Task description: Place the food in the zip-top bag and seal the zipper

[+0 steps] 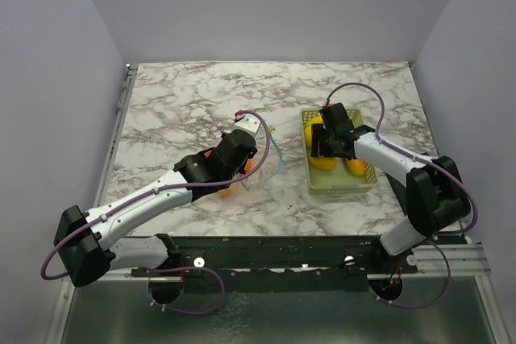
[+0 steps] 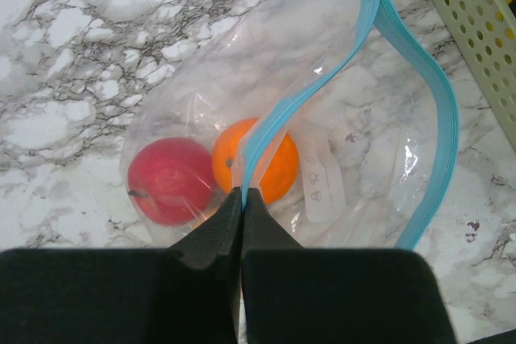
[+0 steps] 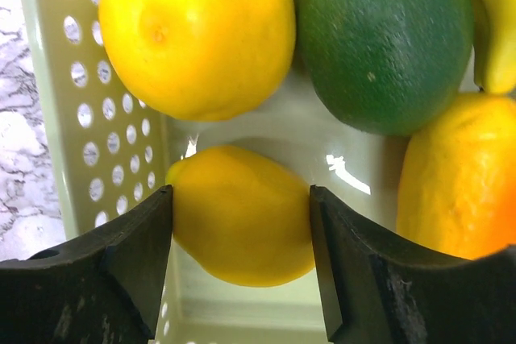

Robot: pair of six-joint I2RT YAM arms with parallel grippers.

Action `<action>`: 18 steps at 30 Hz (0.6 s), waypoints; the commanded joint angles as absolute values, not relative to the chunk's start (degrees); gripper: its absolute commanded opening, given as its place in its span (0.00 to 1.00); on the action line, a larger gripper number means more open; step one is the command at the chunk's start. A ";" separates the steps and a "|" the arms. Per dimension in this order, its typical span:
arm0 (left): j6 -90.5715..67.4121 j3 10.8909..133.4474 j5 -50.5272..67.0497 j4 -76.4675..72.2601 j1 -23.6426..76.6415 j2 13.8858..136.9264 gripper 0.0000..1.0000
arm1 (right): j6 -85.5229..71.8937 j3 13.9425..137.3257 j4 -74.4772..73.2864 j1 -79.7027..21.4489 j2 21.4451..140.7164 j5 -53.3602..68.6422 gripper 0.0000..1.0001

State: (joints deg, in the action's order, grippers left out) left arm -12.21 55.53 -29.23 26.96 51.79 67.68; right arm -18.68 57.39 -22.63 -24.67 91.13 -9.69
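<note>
Marble surface (image 1: 185, 94): my left gripper (image 2: 243, 192) pinches zipper (image 2: 262, 138); my right gripper (image 3: 240, 195) clasps lemon (image 3: 242, 227) (slick, rounded), which may squirt free into basket (image 3: 40, 54).

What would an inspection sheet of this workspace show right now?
Surface: marble table, no spills seen.
Job's things: zip-top bag open, apple and orange inside; lemon, green fruit and banana in the basket.
Clutter: dark flat thing at the table's right side, partly under the right arm.
Grippers: left gripper fingers shut on the zipper; right gripper fingers against both sides of the lemon.
Cables: purple cable looped along each arm.
Surroundings: grey walls.
</note>
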 commanded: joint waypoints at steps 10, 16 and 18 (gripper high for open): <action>-11.92 54.93 -29.67 26.78 51.44 68.33 0.00 | -22.17 54.72 -30.20 -24.61 77.16 -10.45 0.06; -11.90 54.93 -29.75 26.81 51.44 68.47 0.00 | -23.80 56.61 -32.09 -24.76 70.10 -5.38 0.06; -11.91 54.93 -29.71 26.81 51.50 68.51 0.00 | -24.41 57.59 -32.88 -25.07 68.74 -4.51 0.06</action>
